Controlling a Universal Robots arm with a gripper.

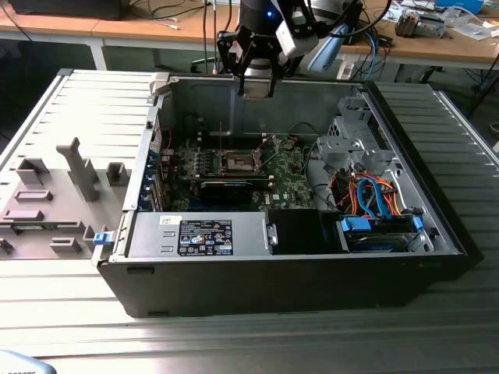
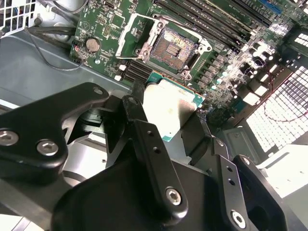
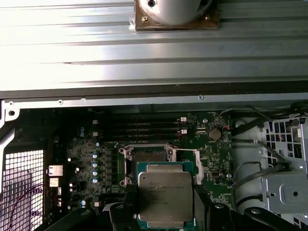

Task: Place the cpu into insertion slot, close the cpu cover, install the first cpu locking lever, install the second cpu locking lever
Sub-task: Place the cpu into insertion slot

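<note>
A ribbed grey metal table [image 1: 234, 343] takes up most of the exterior view, its slats running across the frame. An open black case [image 1: 273, 284] sits on it at centre (top side open, insides showing). Just beside the case, at the exterior view's left, a flat grey plate [image 1: 101, 109] lies on the slats. Several grey blocks stand on the plate, the tallest an upright post [image 1: 78, 167]. A small blue clip [image 1: 100, 238] sits at the plate's edge nearest the case. A pale rounded object [image 1: 19, 365] shows at the lower left corner.

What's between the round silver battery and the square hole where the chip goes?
The silvery metal cover frame, flipped open, lies between them; the second wrist view shows it.
</note>
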